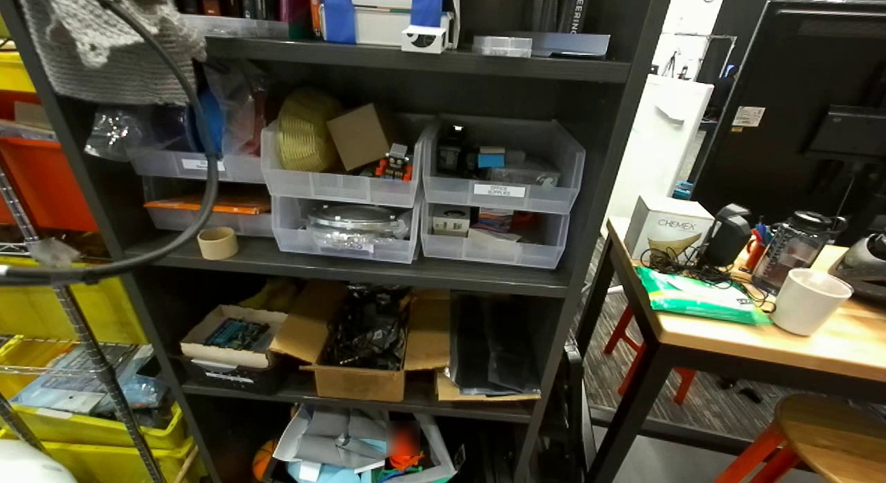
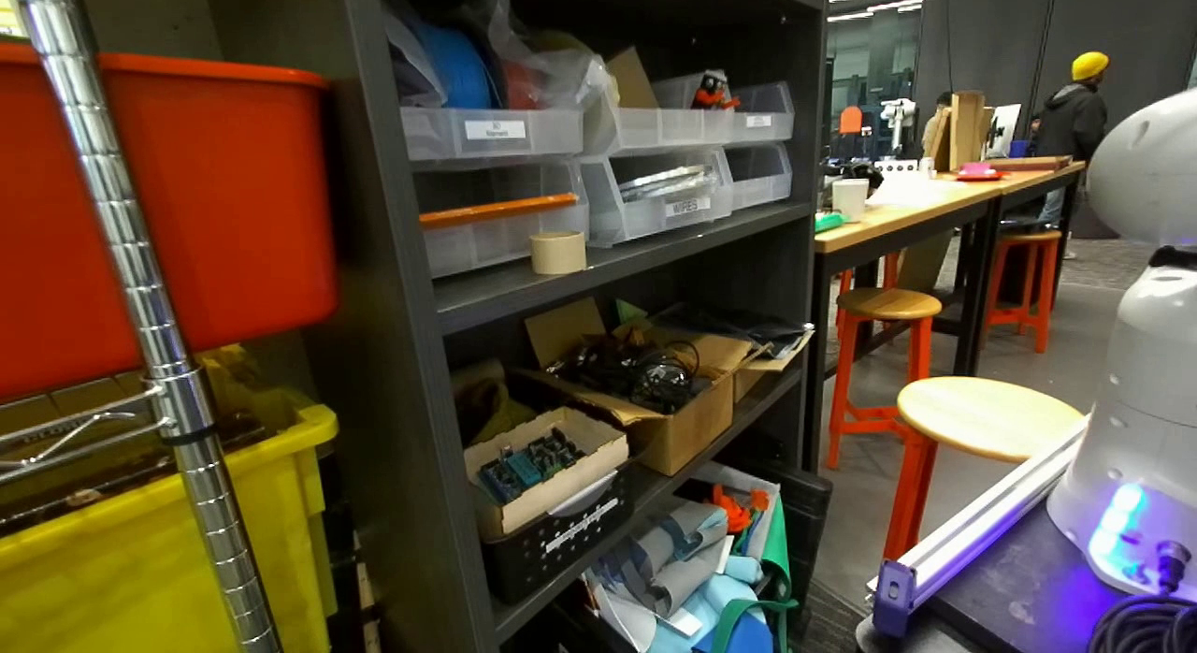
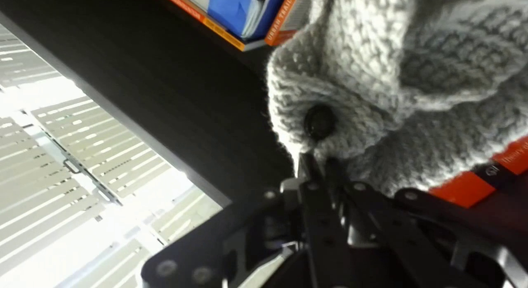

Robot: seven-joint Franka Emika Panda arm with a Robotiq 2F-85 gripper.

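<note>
**Slip and snag risk: gray knit on a small edge pinch**

Gripper point(image 3: 318, 166) is closed, apparently on just an edge of the gray knit point(image 3: 371, 69), right by the dark button point(image 3: 320, 122). Neither exterior view shows the gripper itself, so bite depth can't be confirmed. Main worry: shallow bite plus soft, stretchy fabric. Hanging weight could peel it out, or a stitch could pull. If the fabric creeps, the button could wedge at the tips and spoil the grip.

Black cable point(image 1: 202, 116) crosses in front of the knit in an exterior view. Can't tell if they touch; a rotation could tangle them.

Knit hangs across the line of the upper shelf point(image 1: 415, 59). Wrist view shows an orange-spined book point(image 3: 284, 17) and red-spined books point(image 3: 464, 191) behind it. Gap unclear; a sideways drag could hook a corner or shift a book.

Below: plastic bag point(image 1: 239, 109) sticking out of a clear bin point(image 1: 159, 166), could catch on a dropping hem. Tape roll point(image 1: 217, 243) stands near the front edge of the middle shelf point(image 1: 360, 275); low fabric or cable could knock it off.

Counter point(image 1: 727, 336) and mug point(image 1: 811, 301) are well apart. Low risk.
</note>
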